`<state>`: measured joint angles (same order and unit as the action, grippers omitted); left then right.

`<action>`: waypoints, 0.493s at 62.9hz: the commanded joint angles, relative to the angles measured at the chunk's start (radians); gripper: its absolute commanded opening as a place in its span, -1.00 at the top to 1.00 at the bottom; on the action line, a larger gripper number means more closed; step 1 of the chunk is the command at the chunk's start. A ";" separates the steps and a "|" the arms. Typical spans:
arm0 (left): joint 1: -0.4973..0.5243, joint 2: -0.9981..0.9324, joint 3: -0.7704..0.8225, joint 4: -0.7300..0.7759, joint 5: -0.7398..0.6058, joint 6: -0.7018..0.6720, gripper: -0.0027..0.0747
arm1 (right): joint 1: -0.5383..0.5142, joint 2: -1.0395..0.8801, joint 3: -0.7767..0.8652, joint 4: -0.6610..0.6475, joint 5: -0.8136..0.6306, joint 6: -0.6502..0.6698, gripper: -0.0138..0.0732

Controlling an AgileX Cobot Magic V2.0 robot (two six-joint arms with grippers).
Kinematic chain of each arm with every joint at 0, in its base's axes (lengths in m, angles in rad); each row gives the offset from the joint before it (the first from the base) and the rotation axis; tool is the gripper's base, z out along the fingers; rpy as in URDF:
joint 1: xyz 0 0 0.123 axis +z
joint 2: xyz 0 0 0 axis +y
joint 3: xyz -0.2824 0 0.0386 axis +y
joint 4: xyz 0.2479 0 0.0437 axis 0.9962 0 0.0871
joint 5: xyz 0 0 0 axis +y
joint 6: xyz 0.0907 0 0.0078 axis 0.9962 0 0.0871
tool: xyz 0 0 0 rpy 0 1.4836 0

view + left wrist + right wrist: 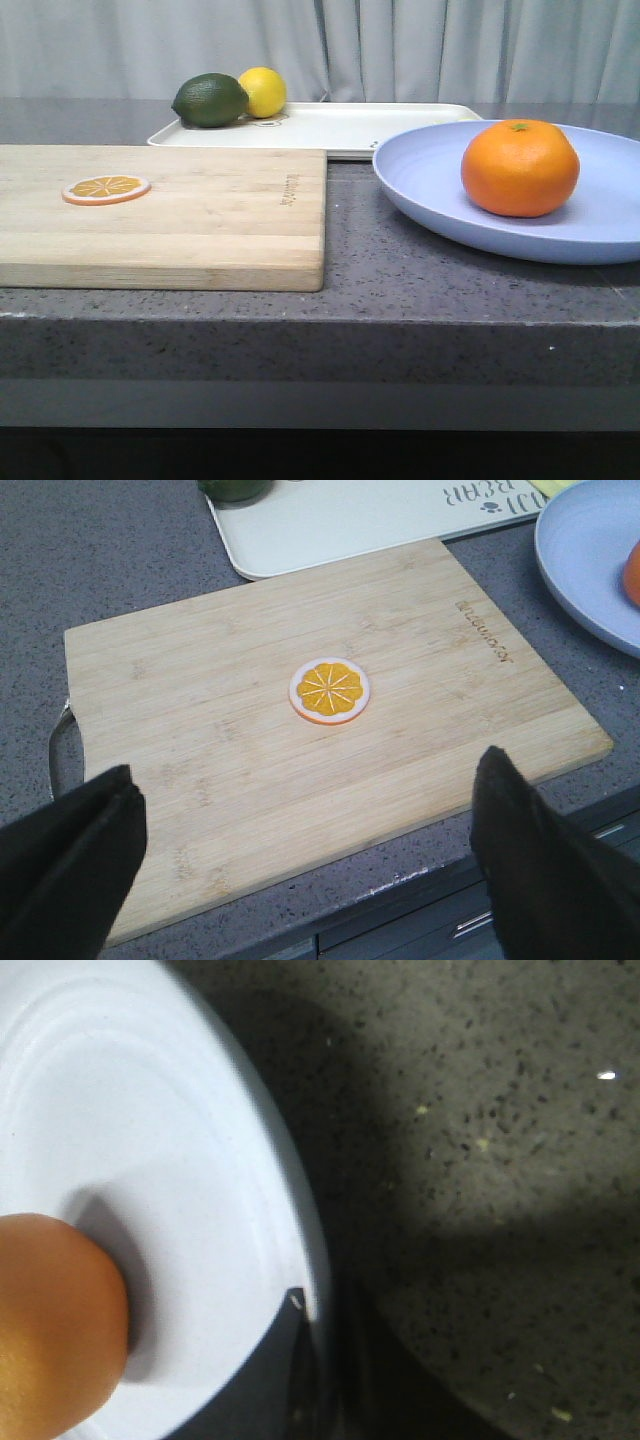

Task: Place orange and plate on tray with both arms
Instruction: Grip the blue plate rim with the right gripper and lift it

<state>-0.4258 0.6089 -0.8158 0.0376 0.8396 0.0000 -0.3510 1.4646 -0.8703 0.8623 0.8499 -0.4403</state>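
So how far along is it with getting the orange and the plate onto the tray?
Done: the orange already sits on the plate. In hand: the right gripper is at the plate's rim, its grip unclear; the left gripper hangs open over the cutting board. Left: the plate is on the counter, not on the tray.

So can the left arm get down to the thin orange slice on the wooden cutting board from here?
Probably yes. The left gripper hangs open above the wooden cutting board, and the thin orange slice lies alone on it with nothing over or beside it.
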 commanded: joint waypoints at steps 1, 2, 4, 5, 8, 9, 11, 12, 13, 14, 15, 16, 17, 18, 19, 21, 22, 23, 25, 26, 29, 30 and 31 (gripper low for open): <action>0.003 0.001 -0.025 -0.004 -0.080 -0.010 -0.72 | -0.006 -0.029 -0.032 0.046 0.013 -0.012 0.84; 0.003 0.001 -0.025 -0.004 -0.080 -0.010 -0.72 | -0.006 -0.029 -0.032 0.046 0.014 -0.012 0.84; 0.003 0.001 -0.025 -0.004 -0.080 -0.010 -0.72 | -0.006 -0.029 -0.032 0.046 0.020 -0.012 0.84; 0.003 0.001 -0.025 -0.004 -0.080 -0.010 -0.72 | -0.006 -0.029 -0.032 0.046 0.023 -0.012 0.84; 0.003 0.001 -0.025 -0.004 -0.080 -0.010 -0.72 | -0.006 -0.029 -0.032 0.046 0.034 -0.012 0.84; 0.003 0.001 -0.025 -0.004 -0.080 -0.010 -0.72 | -0.006 -0.030 -0.032 0.046 0.036 -0.012 0.84; 0.003 0.001 -0.025 -0.004 -0.080 -0.010 -0.72 | -0.006 -0.030 -0.036 0.047 0.042 -0.012 0.84; 0.003 0.001 -0.025 -0.004 -0.080 -0.010 -0.72 | -0.005 -0.030 -0.038 0.048 0.045 -0.012 0.84; 0.003 0.001 -0.025 -0.004 -0.080 -0.010 -0.72 | -0.002 -0.030 -0.040 0.048 0.049 -0.012 0.84; 0.003 0.001 -0.025 -0.004 -0.080 -0.010 -0.72 | 0.000 -0.030 -0.042 0.048 0.053 -0.012 0.84; 0.003 0.001 -0.025 -0.004 -0.080 -0.010 -0.72 | 0.002 -0.030 -0.046 0.048 0.057 -0.012 0.84; 0.003 0.001 -0.025 -0.004 -0.080 -0.010 -0.72 | 0.004 -0.030 -0.053 0.048 0.063 -0.012 0.84; 0.003 0.001 -0.025 -0.004 -0.080 -0.010 -0.72 | 0.007 -0.030 -0.059 0.048 0.069 -0.012 0.84; 0.003 0.001 -0.025 -0.004 -0.080 -0.010 -0.72 | 0.010 -0.030 -0.065 0.048 0.074 -0.012 0.84; 0.003 0.001 -0.025 -0.004 -0.080 -0.010 -0.72 | 0.012 -0.030 -0.071 0.048 0.082 -0.012 0.84; 0.003 0.001 -0.025 -0.004 -0.080 -0.010 -0.72 | 0.018 -0.030 -0.086 0.048 0.092 -0.007 0.84; 0.003 0.001 -0.025 -0.004 -0.080 -0.010 -0.72 | 0.022 -0.030 -0.099 0.048 0.099 -0.004 0.84; 0.003 0.001 -0.025 -0.004 -0.080 -0.010 -0.72 | 0.025 -0.030 -0.107 0.048 0.104 0.003 0.84; 0.003 0.001 -0.025 -0.004 -0.080 -0.010 -0.72 | 0.032 -0.029 -0.131 0.048 0.110 0.016 0.84; 0.003 0.001 -0.025 -0.004 -0.080 -0.010 -0.72 | 0.035 -0.029 -0.141 0.048 0.113 0.024 0.84; 0.003 0.001 -0.025 -0.004 -0.080 -0.010 -0.72 | 0.046 -0.025 -0.173 0.048 0.119 0.049 0.84; 0.003 0.001 -0.025 -0.004 -0.080 -0.010 -0.72 | 0.053 -0.022 -0.185 0.048 0.121 0.061 0.84; 0.003 0.001 -0.025 -0.004 -0.080 -0.010 -0.72 | 0.058 -0.018 -0.197 0.048 0.122 0.068 0.84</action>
<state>-0.4258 0.6089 -0.8158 0.0376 0.8396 0.0000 -0.3090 1.4683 -0.9890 0.8404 0.9419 -0.4124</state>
